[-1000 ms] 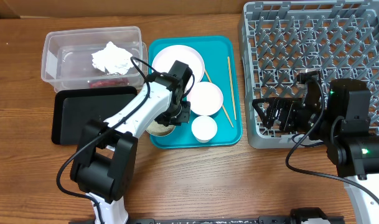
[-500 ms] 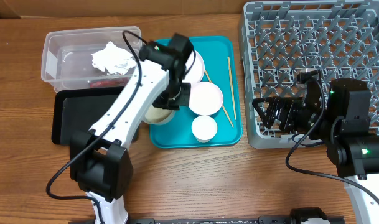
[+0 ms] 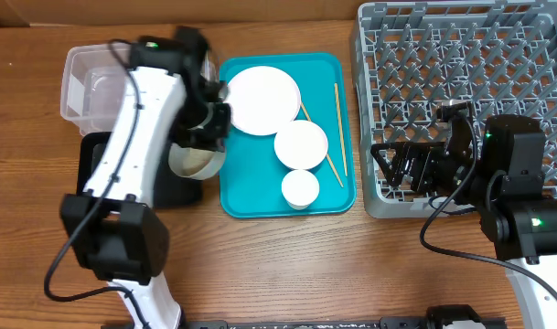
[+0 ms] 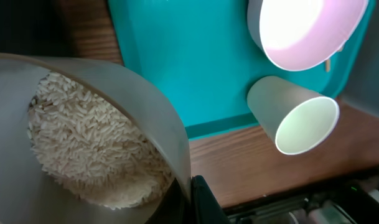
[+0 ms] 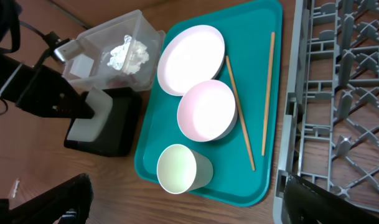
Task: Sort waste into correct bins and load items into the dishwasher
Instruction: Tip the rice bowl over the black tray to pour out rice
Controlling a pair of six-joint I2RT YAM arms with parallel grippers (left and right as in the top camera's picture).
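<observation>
My left gripper [image 3: 208,123] is shut on the rim of a white bowl [image 3: 194,161] of rice [image 4: 83,143], held over the right end of the black tray [image 3: 100,174]. In the left wrist view my jaws [image 4: 190,194] pinch the bowl wall [image 4: 158,118]. On the teal tray [image 3: 260,199] lie the white plate [image 3: 262,99], the second bowl [image 3: 301,144], the cup [image 3: 300,187] and two chopsticks [image 3: 337,110]. The napkin [image 5: 128,51] lies in the clear tub [image 3: 81,87]. My right gripper [image 3: 392,169] is open and empty at the front left corner of the grey dish rack [image 3: 461,55].
The left arm crosses over the clear tub and hides most of its inside in the overhead view. Bare wooden table [image 3: 287,265] runs along the front. The rack fills the right side.
My left arm has lifted the rice bowl off the teal tray's left front and swung it left, over the black tray. The right arm has not moved.
</observation>
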